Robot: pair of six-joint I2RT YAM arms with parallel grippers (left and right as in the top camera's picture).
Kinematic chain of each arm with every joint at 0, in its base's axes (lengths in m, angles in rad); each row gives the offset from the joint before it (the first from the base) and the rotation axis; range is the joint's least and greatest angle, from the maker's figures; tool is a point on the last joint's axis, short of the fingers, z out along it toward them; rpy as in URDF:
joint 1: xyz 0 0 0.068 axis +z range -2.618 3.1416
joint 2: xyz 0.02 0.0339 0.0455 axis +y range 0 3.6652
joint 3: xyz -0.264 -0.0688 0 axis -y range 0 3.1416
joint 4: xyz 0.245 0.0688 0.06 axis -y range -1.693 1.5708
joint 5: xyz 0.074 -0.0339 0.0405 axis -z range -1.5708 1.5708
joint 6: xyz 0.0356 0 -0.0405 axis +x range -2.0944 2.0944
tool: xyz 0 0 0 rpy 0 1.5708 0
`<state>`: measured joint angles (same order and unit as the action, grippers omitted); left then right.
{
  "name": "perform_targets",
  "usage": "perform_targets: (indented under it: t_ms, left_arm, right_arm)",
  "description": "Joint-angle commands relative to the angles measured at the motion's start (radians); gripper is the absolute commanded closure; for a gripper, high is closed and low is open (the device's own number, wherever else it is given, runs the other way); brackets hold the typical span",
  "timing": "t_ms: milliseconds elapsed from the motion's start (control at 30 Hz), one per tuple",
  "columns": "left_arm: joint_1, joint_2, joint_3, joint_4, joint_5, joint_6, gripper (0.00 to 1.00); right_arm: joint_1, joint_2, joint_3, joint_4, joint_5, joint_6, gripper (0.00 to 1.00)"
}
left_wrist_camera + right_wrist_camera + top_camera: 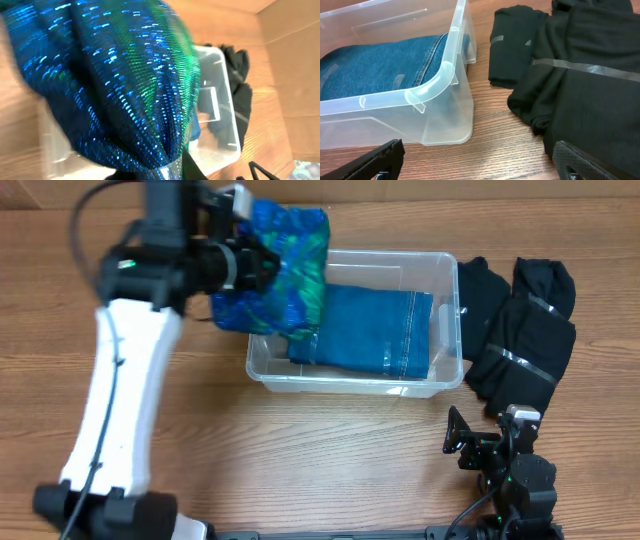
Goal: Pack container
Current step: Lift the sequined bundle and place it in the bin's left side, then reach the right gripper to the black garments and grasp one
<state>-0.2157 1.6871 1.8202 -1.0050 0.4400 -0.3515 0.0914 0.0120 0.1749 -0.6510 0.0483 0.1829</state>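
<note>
**Overhead.** The container (345, 380) stands at mid-table (300, 470), its long axis running left to right. Folded jeans (375, 330) fill its middle and right part. The left gripper (262, 262) is above the container's far-left corner, jaws pinched on a shimmering blue-green cloth (285, 275). The cloth hangs half over the left wall and half outside it, and its lower edge overlaps the left end of the jeans. The container's open interior therefore lies to the right of these jaws and nearer. The right gripper (490, 432) sits low at the near right, apart from the container. Black clothes (520, 330) lie just beyond it, beside the container's right wall.

**Left wrist.** The cloth fills most of the frame and gathers toward the bottom edge, which suggests a firm pinch. The fingers themselves are hidden. Past the cloth, the container's right end and the black clothes show.

**Right wrist.** The jaws are spread wide and hold nothing. The container's near-right corner is ahead on the left and the black clothes ahead on the right. Of the two arms, this one is judged nearer to the unpacked clothes.
</note>
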Motion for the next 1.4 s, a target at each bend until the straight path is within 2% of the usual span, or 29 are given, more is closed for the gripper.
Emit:
perform_targets:
  t_ms: [0, 33, 133, 167, 200, 233, 267, 300, 400, 433, 500, 533, 567, 633, 733, 867, 967, 1000, 1067, 1133, 1167, 1233, 1367]
  left_arm:
    - [-0.127, 0.110, 0.000, 0.031, -0.248, -0.207, 0.96]
    - [-0.163, 0.173, 0.000, 0.048, -0.332, -0.247, 0.96]
    - [-0.182, 0.303, 0.000, 0.049, -0.344, -0.247, 0.95]
    - [-0.181, 0.327, 0.000, 0.020, -0.351, -0.247, 0.90]
    - [-0.176, 0.336, 0.000, -0.007, -0.368, -0.247, 0.77]
    - [-0.167, 0.337, 0.000, -0.040, -0.395, -0.246, 0.48]
    - [-0.146, 0.324, 0.002, -0.089, -0.425, -0.197, 0.21]
    - [-0.107, 0.296, 0.006, -0.127, -0.424, -0.127, 0.07]
    - [0.006, 0.203, 0.032, -0.204, -0.419, -0.069, 0.09]
    - [0.055, 0.142, 0.035, -0.185, -0.337, -0.048, 0.17]
    - [0.059, 0.099, 0.035, -0.135, -0.205, 0.011, 0.46]
    - [0.043, 0.099, 0.035, -0.126, -0.214, 0.031, 0.58]
    - [0.006, 0.115, 0.034, -0.111, -0.251, 0.067, 0.65]
    - [-0.077, 0.182, 0.034, -0.080, -0.343, 0.111, 0.66]
    - [-0.172, 0.334, 0.034, -0.064, -0.451, 0.104, 0.67]
    - [-0.184, 0.548, 0.034, -0.084, -0.404, 0.044, 0.64]
    - [-0.174, 0.549, 0.073, -0.165, -0.361, 0.044, 0.67]
    - [-0.164, 0.514, 0.159, -0.234, -0.360, 0.045, 0.62]
    - [-0.148, 0.438, 0.333, -0.353, -0.362, 0.057, 0.41]
    - [-0.113, 0.332, 0.485, -0.427, -0.371, 0.061, 0.22]
    - [-0.085, 0.280, 0.523, -0.446, -0.373, 0.061, 0.14]
    - [-0.008, 0.158, 0.539, -0.499, -0.373, 0.082, 0.00]
    - [0.102, 0.042, 0.539, -0.653, -0.374, 0.173, 0.00]
  right_arm:
    - [-0.005, -0.009, -0.018, 0.000, -0.002, 0.005, 0.00]
    - [-0.005, -0.009, -0.018, 0.000, -0.002, 0.005, 0.00]
    - [-0.005, -0.009, -0.018, 0.000, -0.002, 0.005, 0.00]
    - [-0.005, -0.009, -0.018, 0.000, -0.002, 0.005, 0.00]
    - [-0.005, -0.009, -0.018, 0.000, -0.002, 0.005, 0.00]
    - [-0.005, -0.009, -0.018, 0.000, -0.002, 0.005, 0.00]
    - [-0.005, -0.009, -0.018, 0.000, -0.002, 0.005, 0.00]
    - [-0.005, -0.009, -0.018, 0.000, -0.002, 0.005, 0.00]
    - [-0.005, -0.009, -0.018, 0.000, -0.002, 0.005, 0.00]
    - [-0.005, -0.009, -0.018, 0.000, -0.002, 0.005, 0.00]
    - [-0.005, -0.009, -0.018, 0.000, -0.002, 0.005, 0.00]
    - [-0.005, -0.009, -0.018, 0.000, -0.002, 0.005, 0.00]
    - [-0.005, -0.009, -0.018, 0.000, -0.002, 0.005, 0.00]
    - [-0.005, -0.009, -0.018, 0.000, -0.002, 0.005, 0.00]
    - [-0.005, -0.009, -0.018, 0.000, -0.002, 0.005, 0.00]
    - [-0.005, -0.009, -0.018, 0.000, -0.002, 0.005, 0.00]
    - [-0.005, -0.009, -0.018, 0.000, -0.002, 0.005, 0.00]
    - [-0.005, -0.009, -0.018, 0.000, -0.002, 0.005, 0.00]
    - [-0.005, -0.009, -0.018, 0.024, -0.019, 0.007, 0.00]
    - [-0.005, -0.009, -0.018, 0.045, -0.163, 0.186, 0.00]
    - [-0.005, -0.009, -0.018, 0.076, -0.220, 0.245, 0.00]
    - [-0.005, -0.009, -0.013, 0.195, -0.372, 0.261, 0.00]
    - [-0.005, 0.074, 0.133, 0.145, -0.378, 0.267, 0.00]
